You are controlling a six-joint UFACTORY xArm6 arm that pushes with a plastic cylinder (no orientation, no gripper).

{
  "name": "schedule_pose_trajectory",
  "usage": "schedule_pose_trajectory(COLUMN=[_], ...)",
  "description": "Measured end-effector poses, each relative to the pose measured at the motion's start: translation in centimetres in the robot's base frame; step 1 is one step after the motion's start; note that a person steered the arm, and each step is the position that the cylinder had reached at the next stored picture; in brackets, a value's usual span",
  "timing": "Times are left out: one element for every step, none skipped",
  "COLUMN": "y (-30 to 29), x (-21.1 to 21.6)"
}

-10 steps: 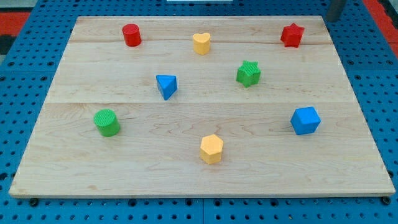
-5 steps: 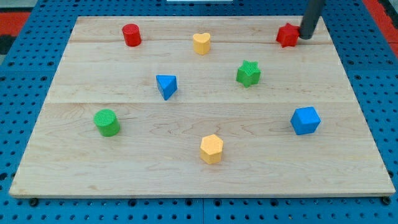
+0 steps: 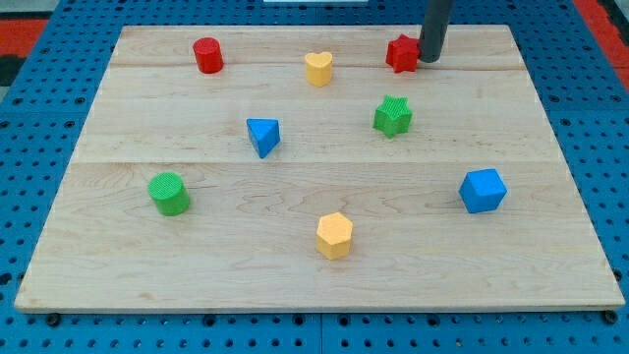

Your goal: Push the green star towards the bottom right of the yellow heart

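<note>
Your rod carries no jaws. My tip [image 3: 430,59] presses the red star [image 3: 401,53], now shoved left toward the yellow heart [image 3: 317,68]. Green star [image 3: 392,116] unmoved, lower right of the heart, apart from it.

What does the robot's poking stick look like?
It is a plain, straight rod, dark grey, round like a thick pencil. No cables, stickers or markings show on it. My tip is its blunt lower end; the rod's top runs out of the picture.
</note>
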State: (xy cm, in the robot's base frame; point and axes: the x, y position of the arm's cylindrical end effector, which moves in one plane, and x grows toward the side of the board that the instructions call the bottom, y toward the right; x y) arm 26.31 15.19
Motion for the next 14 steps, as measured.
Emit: schedule_pose_trajectory(y=[0.0,-0.1,-0.3,-1.5,-2.8,-3.5,-4.8,-6.3,-5.6,-5.2,-5.3,-6.1,-4.9,-1.4], x=[1.3,2.7,5.3,7.8,10.6,13.7,16.2,15.8,14.5,13.0,11.1,9.6,10.6,11.0])
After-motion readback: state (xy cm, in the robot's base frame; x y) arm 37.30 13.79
